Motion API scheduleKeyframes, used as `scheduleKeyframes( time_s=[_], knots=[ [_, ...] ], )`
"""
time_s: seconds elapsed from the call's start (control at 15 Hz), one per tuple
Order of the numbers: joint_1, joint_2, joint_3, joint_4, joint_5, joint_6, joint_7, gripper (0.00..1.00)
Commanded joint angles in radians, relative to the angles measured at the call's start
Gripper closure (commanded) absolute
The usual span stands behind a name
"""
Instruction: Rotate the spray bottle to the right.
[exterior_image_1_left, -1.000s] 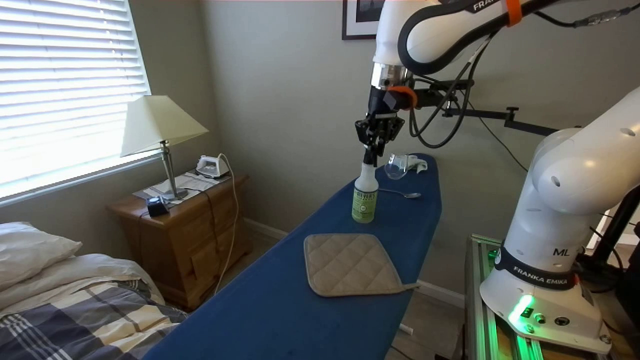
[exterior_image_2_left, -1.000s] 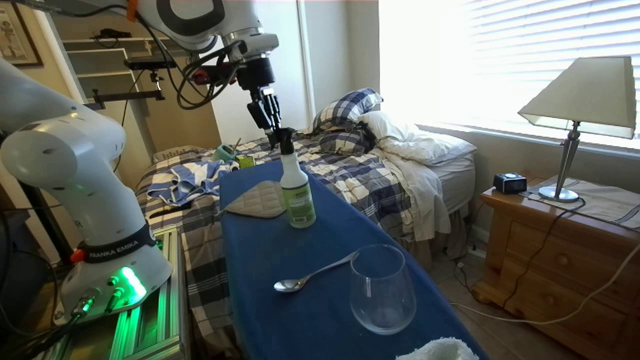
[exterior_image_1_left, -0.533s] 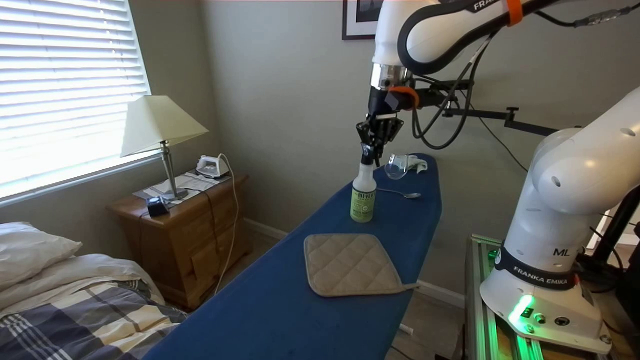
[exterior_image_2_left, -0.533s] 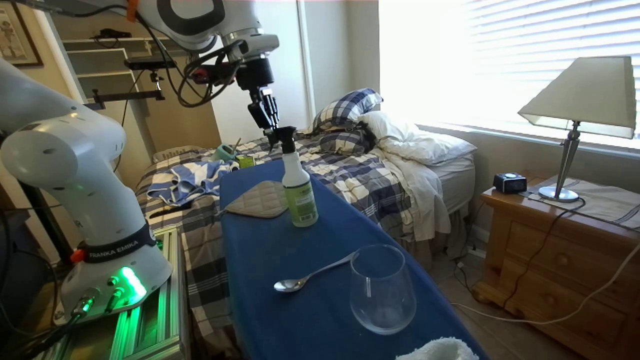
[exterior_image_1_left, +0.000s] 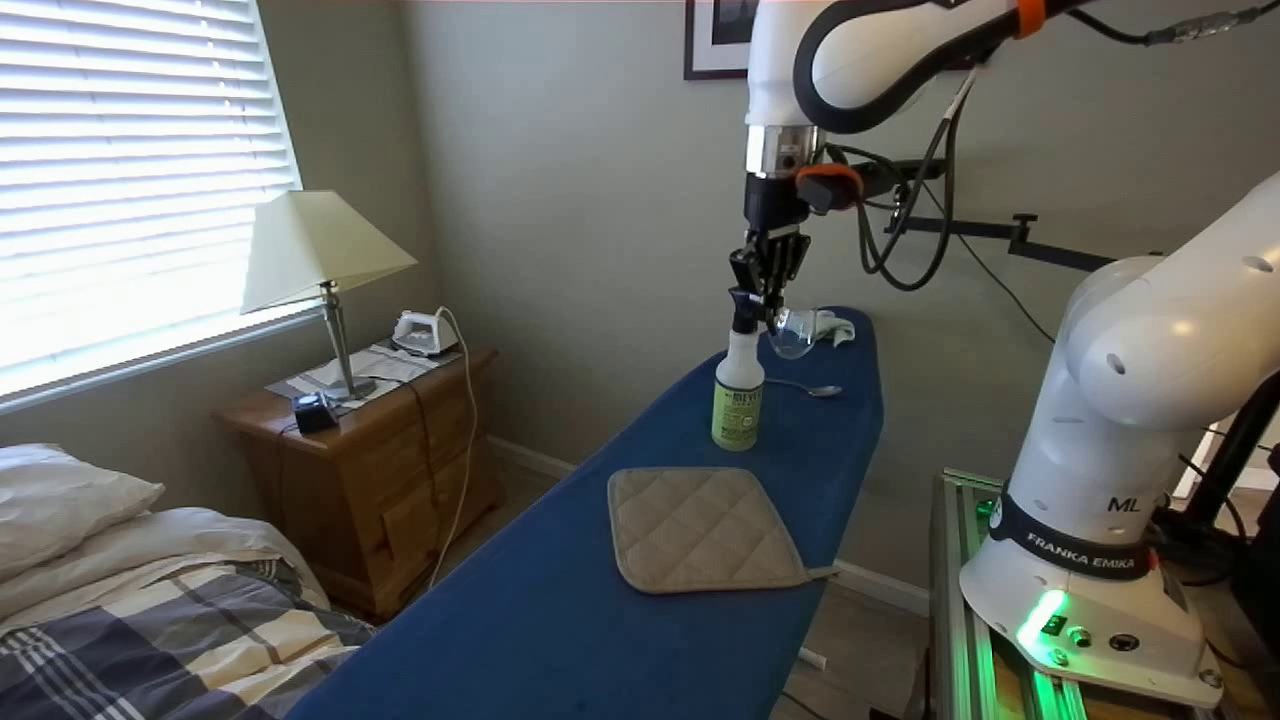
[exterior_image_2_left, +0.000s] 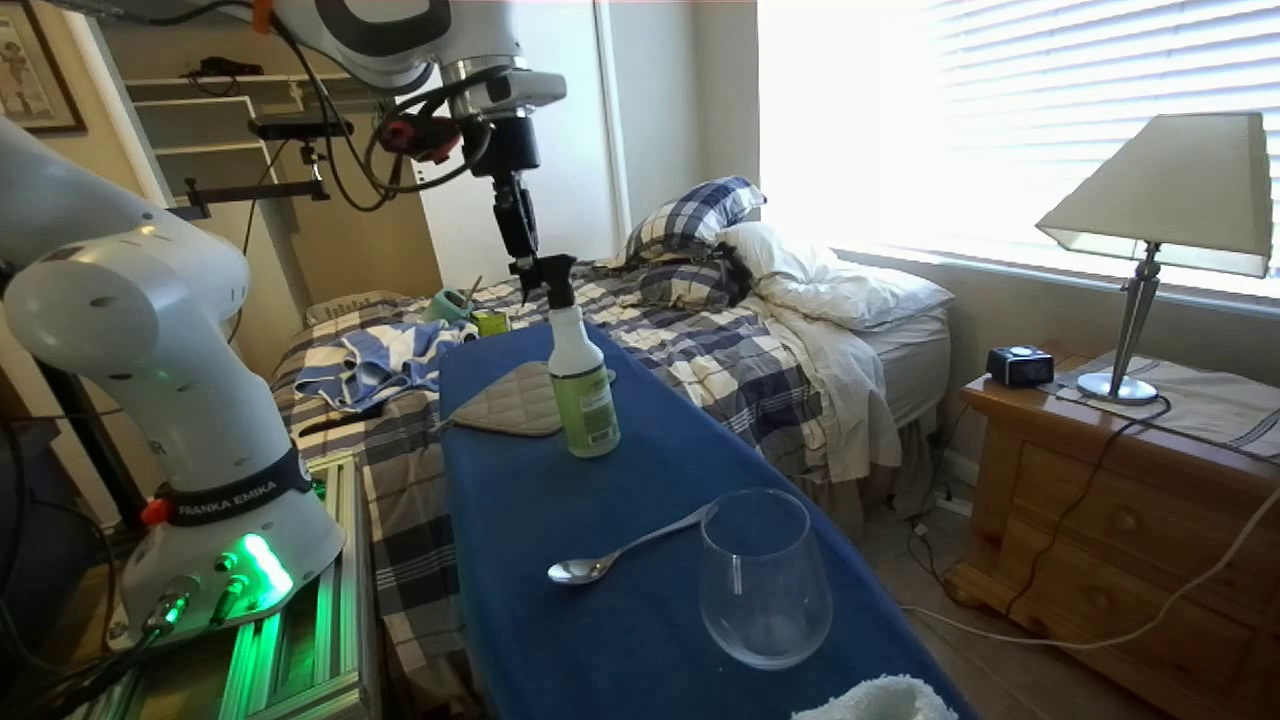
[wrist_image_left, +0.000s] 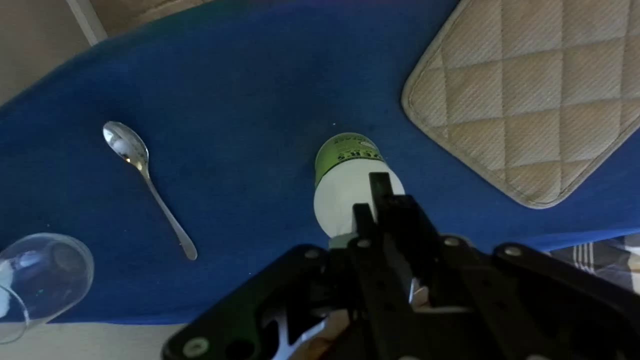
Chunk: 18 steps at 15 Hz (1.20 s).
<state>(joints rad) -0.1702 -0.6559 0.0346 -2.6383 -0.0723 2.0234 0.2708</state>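
Note:
The spray bottle (exterior_image_1_left: 737, 412) stands about upright over the blue ironing board (exterior_image_1_left: 560, 620). It has a yellow-green lower body, a white shoulder and a black trigger head. It also shows in an exterior view (exterior_image_2_left: 586, 405) and in the wrist view (wrist_image_left: 340, 200), its head hidden behind the fingers there. My gripper (exterior_image_1_left: 760, 303) points down with its fingers close together at the trigger head, shut on it. The gripper also shows in an exterior view (exterior_image_2_left: 530, 272) and in the wrist view (wrist_image_left: 371, 205). Whether the bottle's base touches the board I cannot tell.
A tan quilted pad (exterior_image_1_left: 705, 530) lies close to the bottle. On the bottle's other side are a spoon (exterior_image_2_left: 582, 571), a clear stemless glass (exterior_image_2_left: 765, 600) and a white cloth (exterior_image_2_left: 880, 700). A nightstand (exterior_image_1_left: 370, 470) with a lamp stands beyond the board.
My wrist and gripper have turned about the upright axis, and the bottle has turned with them. The bottle first shifted slightly away from the robot base, then back toward it.

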Motion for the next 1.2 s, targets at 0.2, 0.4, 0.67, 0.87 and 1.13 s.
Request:
scheduleKeyframes(
  time_s=[0.2,0.4,0.67,0.87,1.13],
  knots=[
    [0.072,0.05,-0.105,0.047,-0.018,-0.043,-0.339,0.95],
    [0.088,0.061,-0.129,0.067,-0.036,-0.087,-0.459,0.95],
    [0.107,0.071,-0.142,0.089,-0.071,-0.127,-0.585,0.95],
    [0.124,0.081,-0.153,0.093,-0.101,-0.134,-0.674,0.95],
    [0.156,0.107,-0.172,0.115,-0.129,-0.147,-0.813,0.95]
  ],
)
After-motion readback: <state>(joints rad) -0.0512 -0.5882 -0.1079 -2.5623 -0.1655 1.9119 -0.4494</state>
